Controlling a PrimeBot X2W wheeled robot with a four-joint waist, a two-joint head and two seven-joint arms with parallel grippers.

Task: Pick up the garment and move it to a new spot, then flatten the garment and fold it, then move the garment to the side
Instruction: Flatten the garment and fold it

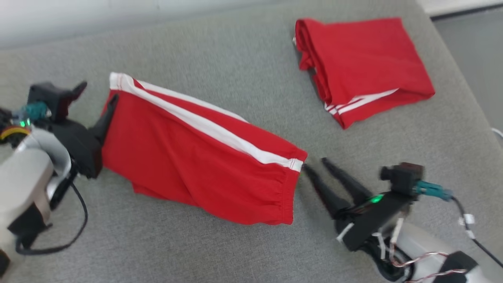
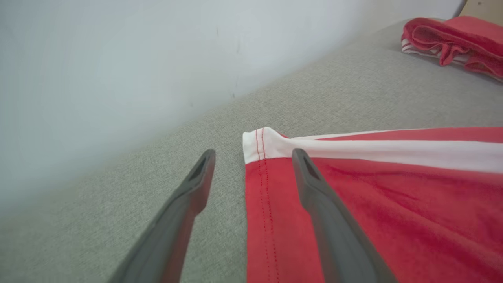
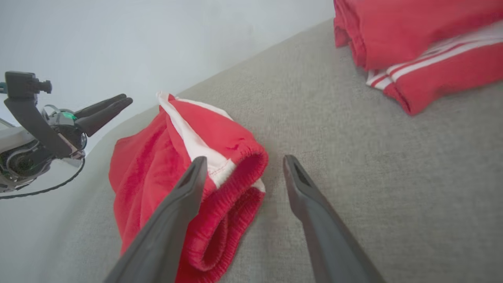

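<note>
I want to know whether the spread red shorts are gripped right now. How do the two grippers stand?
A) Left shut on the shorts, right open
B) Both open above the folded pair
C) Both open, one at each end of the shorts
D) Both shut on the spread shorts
C: the left gripper and right gripper each have their fingers spread wide at opposite ends of the spread shorts, pinching no cloth.

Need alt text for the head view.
Red shorts with white stripes lie spread on a grey cushion, the open left gripper at their hem and the open right gripper beside their waistband. A second red garment lies folded at the far right.
</note>
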